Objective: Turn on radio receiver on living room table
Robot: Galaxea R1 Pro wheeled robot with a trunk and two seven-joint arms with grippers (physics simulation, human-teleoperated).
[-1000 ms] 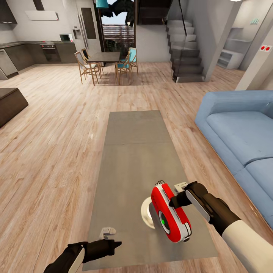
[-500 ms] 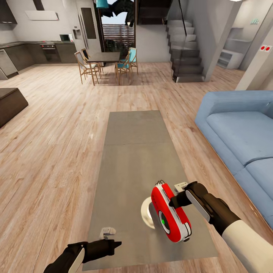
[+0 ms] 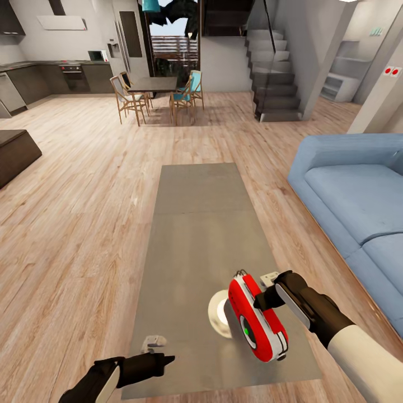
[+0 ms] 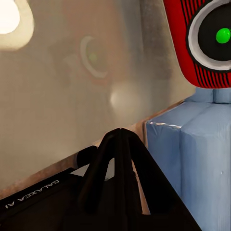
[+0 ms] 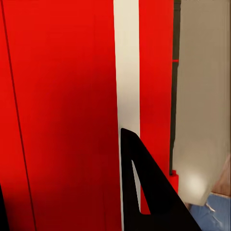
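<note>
In the lower right of the head view, the radio receiver [image 3: 258, 323] has shifted slightly right and down from half a second ago, held up above the grey worktop [image 3: 196, 235] beside a pale disc [image 3: 217, 316]. The right tool [image 3: 262, 299] holds the radio between its parted fingers. The left tool [image 3: 159, 360], pressed together, has edged left. The green light suggests the radio is already on.
</note>
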